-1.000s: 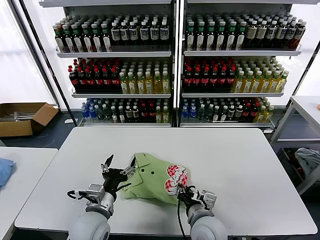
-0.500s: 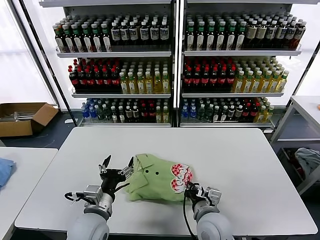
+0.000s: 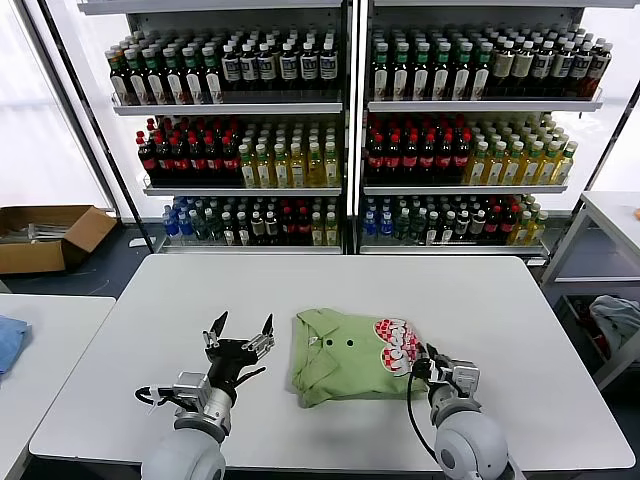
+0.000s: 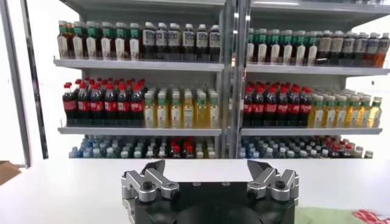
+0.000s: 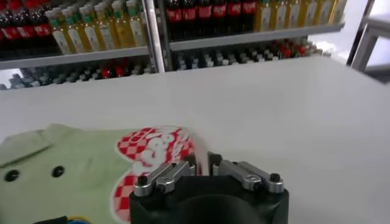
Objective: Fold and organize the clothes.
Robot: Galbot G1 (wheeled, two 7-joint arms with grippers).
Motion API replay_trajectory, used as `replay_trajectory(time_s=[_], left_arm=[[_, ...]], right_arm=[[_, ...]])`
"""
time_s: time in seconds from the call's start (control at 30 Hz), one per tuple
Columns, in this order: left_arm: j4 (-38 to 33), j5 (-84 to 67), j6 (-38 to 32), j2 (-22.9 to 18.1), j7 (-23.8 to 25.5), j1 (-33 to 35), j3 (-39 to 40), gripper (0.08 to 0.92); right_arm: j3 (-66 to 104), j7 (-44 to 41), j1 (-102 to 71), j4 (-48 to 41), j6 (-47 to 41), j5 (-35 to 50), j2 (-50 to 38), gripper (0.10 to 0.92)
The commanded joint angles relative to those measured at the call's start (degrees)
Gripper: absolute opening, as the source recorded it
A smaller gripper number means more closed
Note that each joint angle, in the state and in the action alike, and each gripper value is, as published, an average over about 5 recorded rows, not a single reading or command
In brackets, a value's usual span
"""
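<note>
A folded light green polo shirt (image 3: 345, 358) with collar, dark buttons and a red-and-white checkered print lies on the white table (image 3: 500, 300), near the front middle. My right gripper (image 3: 428, 365) is at the shirt's right edge, slightly open and letting go of the fabric by the print; in the right wrist view the shirt (image 5: 79, 176) fills the near side and the gripper (image 5: 201, 163) is at its edge. My left gripper (image 3: 240, 335) is open and empty, just left of the shirt's collar, not touching it. In the left wrist view the gripper (image 4: 210, 173) faces the shelves.
Shelves of bottles (image 3: 340, 130) stand behind the table. A cardboard box (image 3: 45, 235) lies on the floor at far left. A blue cloth (image 3: 8, 340) lies on a side table at left. A pale garment (image 3: 615, 320) sits at far right.
My right gripper has dragged the shirt to the right, and the shirt now lies flatter. It has come away from my left gripper, which stays open in place.
</note>
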Motion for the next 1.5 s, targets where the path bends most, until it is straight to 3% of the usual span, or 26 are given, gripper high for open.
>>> replay_trajectory(time_s=[0.03, 0.23, 0.53, 0.67, 1.23, 1.5], left_arm=[[0.24, 0.18, 0.05, -0.56, -0.05, 0.27, 0.44, 0.823], [0.13, 0.36, 0.02, -0.60, -0.03, 0.60, 0.54, 0.823], [0.18, 0.33, -0.12, -0.44, 0.03, 1.45, 0.02, 0.823], [0.58, 0.36, -0.14, -0.55, 0.07, 1.35, 0.18, 0.823], [0.64, 0.64, -0.13, -0.38, 0.48, 1.97, 0.73, 0.823], [0.34, 0.62, -0.12, -0.35, 0.58, 2.17, 0.30, 0.823]], right_arm=[[0.45, -6.74, -3.33, 6.82, 0.15, -15.12, -0.43, 0.301], [-6.84, -7.10, -5.42, 8.44, 0.06, -8.64, 3.85, 0.474], [-8.63, 0.07, -7.52, 6.05, -0.01, -0.28, 5.99, 0.733], [-7.05, 1.13, -8.79, 6.48, 0.07, 0.74, 6.42, 0.810], [-3.60, 2.47, -11.37, 4.62, 0.73, -1.61, 8.07, 0.823], [-2.86, -1.06, -12.46, 15.45, 0.52, -5.20, 7.25, 0.823]])
